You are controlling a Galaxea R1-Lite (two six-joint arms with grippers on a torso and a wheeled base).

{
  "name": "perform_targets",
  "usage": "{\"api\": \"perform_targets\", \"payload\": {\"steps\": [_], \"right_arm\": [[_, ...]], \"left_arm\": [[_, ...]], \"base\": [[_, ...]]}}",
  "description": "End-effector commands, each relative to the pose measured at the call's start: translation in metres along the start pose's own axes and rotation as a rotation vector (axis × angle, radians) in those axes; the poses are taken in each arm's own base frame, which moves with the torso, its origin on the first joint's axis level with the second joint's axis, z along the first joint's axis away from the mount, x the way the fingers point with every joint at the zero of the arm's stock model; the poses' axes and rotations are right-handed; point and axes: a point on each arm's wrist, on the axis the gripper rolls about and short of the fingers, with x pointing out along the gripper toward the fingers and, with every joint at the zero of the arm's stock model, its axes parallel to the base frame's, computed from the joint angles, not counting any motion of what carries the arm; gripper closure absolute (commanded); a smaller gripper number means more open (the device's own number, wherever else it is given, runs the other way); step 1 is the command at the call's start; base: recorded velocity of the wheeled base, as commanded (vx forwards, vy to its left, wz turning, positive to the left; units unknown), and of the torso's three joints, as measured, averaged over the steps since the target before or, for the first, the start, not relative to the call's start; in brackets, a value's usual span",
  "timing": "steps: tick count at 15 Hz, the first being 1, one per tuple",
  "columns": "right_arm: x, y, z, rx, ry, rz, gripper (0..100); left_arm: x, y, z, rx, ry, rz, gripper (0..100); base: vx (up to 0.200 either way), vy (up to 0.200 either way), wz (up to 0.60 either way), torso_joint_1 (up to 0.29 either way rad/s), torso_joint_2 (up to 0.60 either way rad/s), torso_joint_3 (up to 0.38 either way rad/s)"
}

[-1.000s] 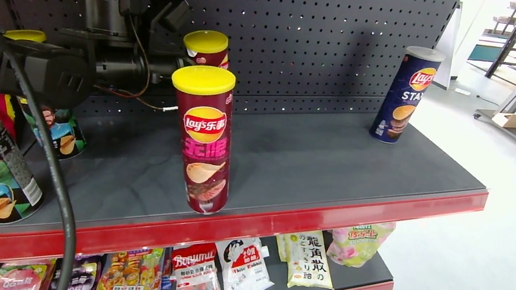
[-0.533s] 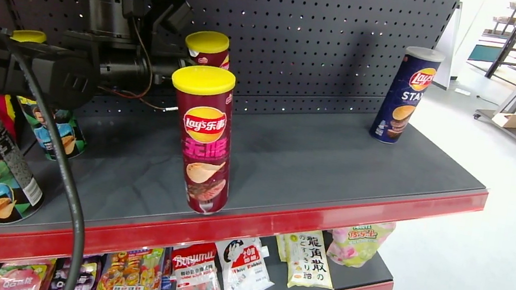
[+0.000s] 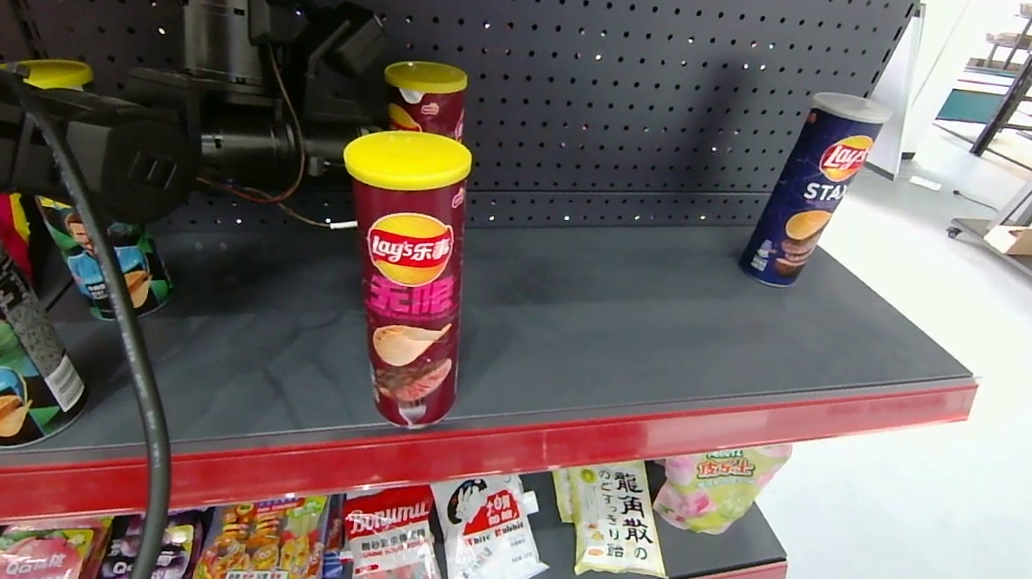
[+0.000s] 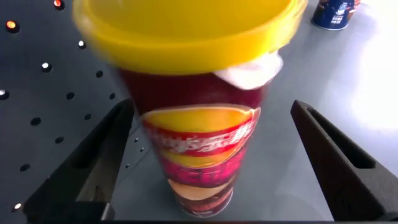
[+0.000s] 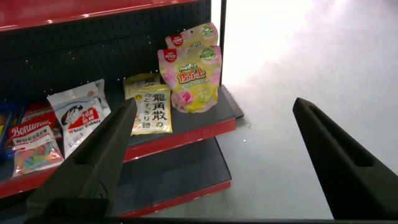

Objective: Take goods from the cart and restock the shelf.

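Closing out a placement: red can (image 3: 424,101) set upright at the back of the top shelf (image 3: 635,306) by the pegboard (image 3: 609,60), flanked by the spread left gripper (image 4: 210,112). Seemingly let go, though one finger may be touching it. Next, call for a straight pull-back clear of the lid and the front can (image 3: 406,284). Right gripper (image 5: 214,106) spread wide, carrying nothing.

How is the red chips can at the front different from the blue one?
The maroon can has a yellow lid; the blue can has a pale grey lid. The maroon can stands at the front edge of the shelf; the blue can stands farther back, to the right, near the pegboard. Both are tall chip tubes standing upright on that shelf.
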Motion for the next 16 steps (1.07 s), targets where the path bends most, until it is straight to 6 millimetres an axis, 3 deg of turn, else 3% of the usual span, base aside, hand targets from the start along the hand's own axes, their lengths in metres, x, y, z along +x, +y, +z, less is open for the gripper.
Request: {"api": "perform_targets", "payload": {"steps": [1,8,16], "right_arm": [[0.0,0.0,0.0,0.0,0.001,0.0,0],[0.0,0.0,0.0,0.0,0.001,0.0,0],[0.0,0.0,0.0,0.0,0.001,0.0,0]], "left_arm": [[-0.008,-0.002,0.004,0.004,-0.007,0.003,0],[-0.059,-0.013,0.008,0.002,0.002,0.027,0],[-0.134,-0.045,0.017,0.019,-0.037,0.038,0]], "base": [[0.0,0.0,0.0,0.0,0.0,0.0],[0.0,0.0,0.0,0.0,0.0,0.0],[0.0,0.0,0.0,0.0,0.0,0.0]]}}
